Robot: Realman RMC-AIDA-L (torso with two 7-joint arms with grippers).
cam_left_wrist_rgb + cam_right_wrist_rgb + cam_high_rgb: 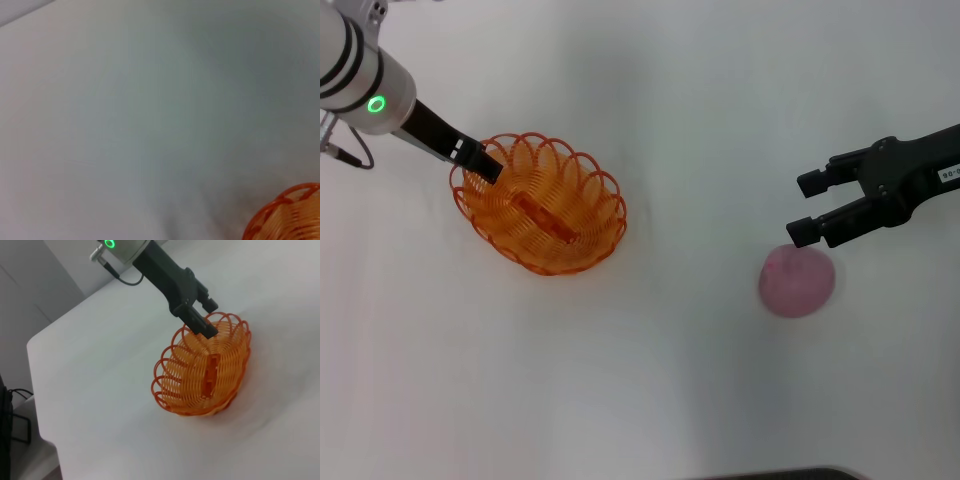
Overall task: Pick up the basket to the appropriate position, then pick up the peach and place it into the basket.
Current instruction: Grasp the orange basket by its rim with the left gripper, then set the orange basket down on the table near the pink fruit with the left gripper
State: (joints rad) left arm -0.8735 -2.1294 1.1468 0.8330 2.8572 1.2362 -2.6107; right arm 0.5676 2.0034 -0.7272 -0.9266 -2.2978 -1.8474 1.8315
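Left wrist view catches only sliver of basket (pixel 287 215). Left gripper (pixel 480 160) reaches in from 10 o'clock, fingers open over rim (scalloped loops). Right gripper (pixel 808 208) hovers fingers apart, peach (pixel 797 281) just beneath at 6 o'clock, on white table (pixel 650 400).

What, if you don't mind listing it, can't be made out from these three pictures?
- Head view: whether the left gripper clamps the basket rim; its fingertips merge with the loops.
- Left wrist view: only a corner of the basket shows, cut off by the edge; no fingers visible.
- Right wrist view: the peach and the right gripper are out of frame.
- Head view: the peach's top edge sits behind the gripper's lower finger; contact unclear.
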